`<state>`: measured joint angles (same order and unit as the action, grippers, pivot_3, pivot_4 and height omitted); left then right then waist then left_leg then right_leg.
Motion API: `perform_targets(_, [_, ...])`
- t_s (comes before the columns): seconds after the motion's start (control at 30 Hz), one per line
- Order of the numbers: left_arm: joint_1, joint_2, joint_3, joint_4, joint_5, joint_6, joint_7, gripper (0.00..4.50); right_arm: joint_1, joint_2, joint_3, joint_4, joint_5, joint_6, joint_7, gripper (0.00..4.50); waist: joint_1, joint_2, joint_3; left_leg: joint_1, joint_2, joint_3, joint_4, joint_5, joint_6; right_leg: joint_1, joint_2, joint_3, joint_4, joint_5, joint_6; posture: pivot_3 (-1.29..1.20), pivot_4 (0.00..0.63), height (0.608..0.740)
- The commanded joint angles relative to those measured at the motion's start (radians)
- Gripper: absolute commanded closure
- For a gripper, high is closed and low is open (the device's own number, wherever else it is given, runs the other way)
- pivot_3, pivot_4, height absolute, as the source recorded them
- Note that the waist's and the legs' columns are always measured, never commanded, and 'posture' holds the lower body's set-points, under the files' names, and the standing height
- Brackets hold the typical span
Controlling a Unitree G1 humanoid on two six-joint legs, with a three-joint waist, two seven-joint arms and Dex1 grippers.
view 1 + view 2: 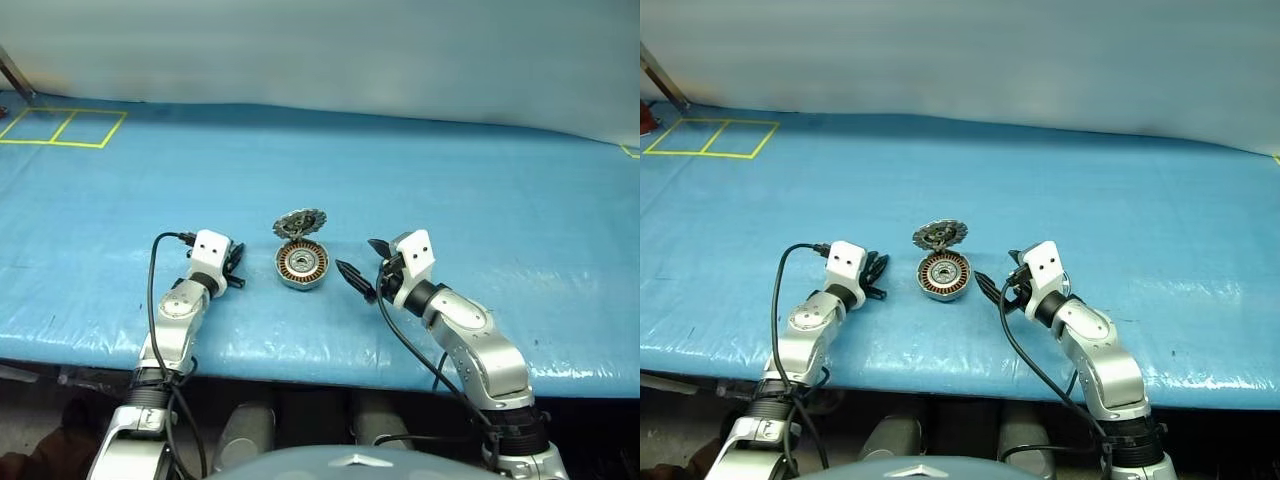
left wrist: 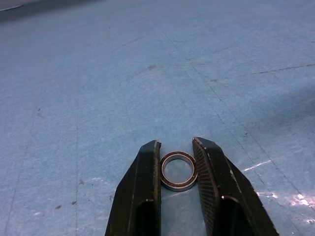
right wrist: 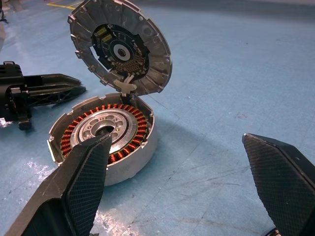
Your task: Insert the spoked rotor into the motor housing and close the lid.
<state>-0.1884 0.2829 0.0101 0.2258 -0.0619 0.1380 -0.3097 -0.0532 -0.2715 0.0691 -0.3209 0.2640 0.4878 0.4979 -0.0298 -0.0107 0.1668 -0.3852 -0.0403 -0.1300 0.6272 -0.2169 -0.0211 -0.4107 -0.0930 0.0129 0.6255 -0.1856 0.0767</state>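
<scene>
Housing [image 3: 106, 142] sits flat, mouth upward; hinged lid [image 3: 120, 46] stands upright.

The motor housing [image 3: 106, 140] is being seen resting on the blue table cover (copper-orange windings ringing a pale centre), with its hinged round lid [image 3: 120, 46] standing open at the far side.
</scene>
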Motion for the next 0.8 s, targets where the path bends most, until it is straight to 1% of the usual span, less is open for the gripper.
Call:
perform_targets(0.03, [0.035,0.024,0.018,-0.021,-0.033,-0.038,-0.065,3.82,0.003,-0.014,-0.007,-0.014,0.016,-0.029,0.02,0.0,0.0,0.0,0.0,0.0,0.0,0.0,0.0,0.0,0.0,0.0,0.0,0.0,0.0,0.0,0.0,0.0,0.15,0.74])
perform_targets(0.1, [0.042,0.041,0.014,-0.05,-0.049,-0.052,-0.108,3.82,0.008,-0.023,-0.004,-0.014,0.024,-0.027,0.036,0.0,0.001,0.0,0.0,-0.001,0.0,0.0,0.0,0.0,0.0,-0.001,0.0,0.0,0.0,0.0,0.0,0.0,0.15,0.74])
perform_targets(0.3, [0.064,0.126,0.006,-0.197,-0.144,-0.05,-0.315,3.82,0.038,-0.068,0.015,-0.018,0.033,-0.043,0.104,0.0,0.005,-0.001,0.001,-0.007,0.0,-0.001,0.001,0.0,0.0,-0.006,0.0,0.0,-0.001,0.0,0.0,0.0,0.15,0.74])
perform_targets(0.47, [0.042,0.171,-0.017,-0.258,-0.238,-0.07,-0.508,3.82,0.061,-0.12,0.065,-0.022,0.026,-0.053,0.175,0.0,0.007,-0.001,0.001,-0.008,0.0,-0.001,0.001,0.0,0.0,-0.006,0.0,-0.001,-0.001,0.0,0.0,0.0,0.15,0.74])
perform_targets(0.53, [0.018,0.189,-0.046,-0.278,-0.271,-0.033,-0.587,3.82,0.064,-0.125,0.078,-0.02,0.024,-0.058,0.183,0.0,0.007,-0.001,0.002,-0.008,0.0,-0.001,0.001,0.0,0.0,-0.006,0.0,-0.001,-0.001,0.0,0.0,0.0,0.15,0.74])
perform_targets(0.7, [-0.037,0.201,-0.09,-0.271,-0.31,0.032,-0.682,3.82,0.065,-0.122,0.089,-0.008,0.002,-0.079,0.167,0.0,0.005,-0.002,0.002,-0.007,0.0,0.0,0.001,0.0,0.0,-0.006,0.0,-0.001,-0.001,0.0,0.0,0.0,0.15,0.74])
perform_targets(0.8, [-0.085,0.194,-0.122,-0.22,-0.29,0.047,-0.71,3.82,0.067,-0.117,0.092,-0.006,-0.006,-0.089,0.157,0.0,0.007,-0.002,0.002,-0.008,0.0,-0.001,0.001,0.0,0.0,-0.006,0.0,-0.001,-0.001,0.0,0.0,0.0,0.15,0.74])
